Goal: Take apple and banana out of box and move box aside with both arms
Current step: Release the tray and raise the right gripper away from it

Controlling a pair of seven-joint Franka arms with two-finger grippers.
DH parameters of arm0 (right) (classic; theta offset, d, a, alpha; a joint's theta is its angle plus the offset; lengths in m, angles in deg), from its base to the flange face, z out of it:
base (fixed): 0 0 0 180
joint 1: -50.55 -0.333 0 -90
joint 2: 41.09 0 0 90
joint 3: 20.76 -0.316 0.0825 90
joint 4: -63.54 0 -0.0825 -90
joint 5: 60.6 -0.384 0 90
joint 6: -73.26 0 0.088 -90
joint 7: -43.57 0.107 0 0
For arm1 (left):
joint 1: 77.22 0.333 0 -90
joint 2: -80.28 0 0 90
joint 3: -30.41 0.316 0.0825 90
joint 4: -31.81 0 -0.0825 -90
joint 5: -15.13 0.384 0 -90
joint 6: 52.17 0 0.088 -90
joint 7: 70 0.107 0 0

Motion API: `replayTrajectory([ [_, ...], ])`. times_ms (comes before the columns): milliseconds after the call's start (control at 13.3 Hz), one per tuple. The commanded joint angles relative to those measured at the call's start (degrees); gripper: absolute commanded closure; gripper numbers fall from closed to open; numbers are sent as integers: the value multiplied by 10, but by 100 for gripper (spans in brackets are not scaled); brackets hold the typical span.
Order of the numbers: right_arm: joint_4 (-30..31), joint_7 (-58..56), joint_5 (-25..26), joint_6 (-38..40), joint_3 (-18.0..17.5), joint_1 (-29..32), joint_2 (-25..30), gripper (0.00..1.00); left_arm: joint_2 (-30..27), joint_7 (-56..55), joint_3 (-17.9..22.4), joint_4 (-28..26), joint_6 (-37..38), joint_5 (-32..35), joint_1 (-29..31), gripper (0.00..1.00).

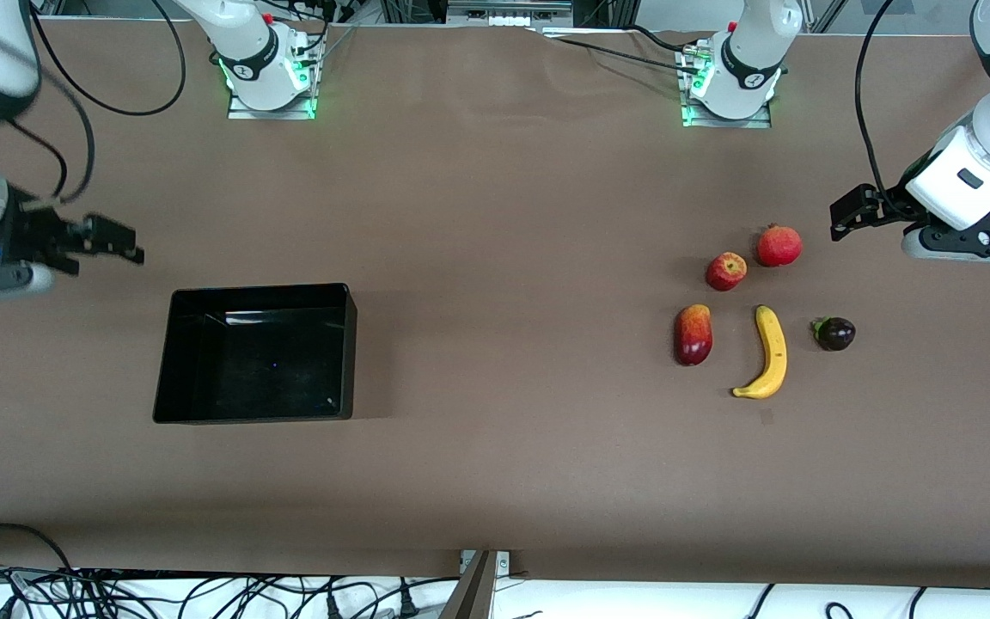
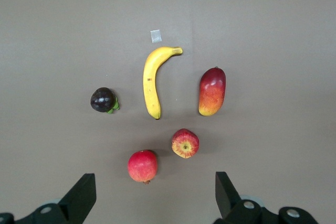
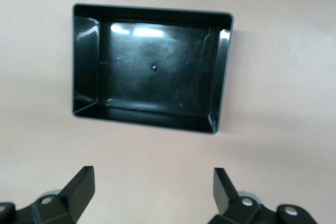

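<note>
The black box [image 1: 254, 354] sits flat on the brown table [image 1: 495, 464] toward the right arm's end, roughly midway between the edge where the robot bases stand and the edge nearest the front camera, and nothing lies in it. The fruits are grouped toward the left arm's end: the banana [image 1: 767, 352] lies with its curved tip pointing toward the front-camera edge, between a red-and-yellow mango [image 1: 693, 334] and a dark purple mangosteen [image 1: 834, 334]. The apple [image 1: 725, 271], red with yellowish patches, lies farther from the front camera than the banana, just beside a red pomegranate [image 1: 779, 246]; none of the fruits touch. The left gripper [image 1: 852, 213] hangs over bare tabletop at the left arm's end, near the pomegranate, its fingers [image 2: 81, 195] spread wide and holding nothing. The right gripper [image 1: 108, 241] hangs over the table at the right arm's end, near the box's corner, its fingers [image 3: 79, 184] likewise wide apart and holding nothing.
</note>
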State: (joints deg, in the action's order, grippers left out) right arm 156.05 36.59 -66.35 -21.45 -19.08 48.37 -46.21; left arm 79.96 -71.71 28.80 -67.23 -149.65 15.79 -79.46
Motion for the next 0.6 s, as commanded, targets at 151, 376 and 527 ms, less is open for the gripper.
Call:
replayTrajectory([
  [151, 57, 23, 9, -3, -11, 0, 49, 0, 6, 4, -2, 16, 14, 16, -2, 0],
  [376, 50, 15, 10, -4, -11, 0, 43, 0, 6, 4, -3, 16, 13, 16, -2, 0],
  [527, 37, 14, 34, -5, -12, -1, 36, 0, 6, 4, -4, 16, 14, 16, -2, 0],
])
